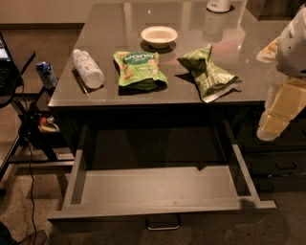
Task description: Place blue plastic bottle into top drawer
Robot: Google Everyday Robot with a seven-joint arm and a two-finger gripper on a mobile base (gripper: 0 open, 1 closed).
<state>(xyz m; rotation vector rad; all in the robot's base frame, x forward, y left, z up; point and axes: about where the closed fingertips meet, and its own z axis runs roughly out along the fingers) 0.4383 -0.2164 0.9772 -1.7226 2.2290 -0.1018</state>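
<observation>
The bottle (88,69) lies on its side near the left front corner of the table (239,38), its cap end pointing away toward the back left. Nothing touches it. Just beside it to the right is a green snack bag (138,71), lying flat, and further right sits a second, crumpled green bag (209,72). A pale bowl (159,36) stands upright behind the two bags, and a white container (219,5) is at the far edge, partly cut off.

The drawer (158,189) is pulled out below the table's front edge, its grey floor bare, with a small metal handle (163,223) on its dark front.

The tool (275,125) hangs at the right edge of the view, at the table's front edge and above the drawer's right side, well apart from the bottle. It is released.

A small blue can (46,74) stands off the table to the left.
</observation>
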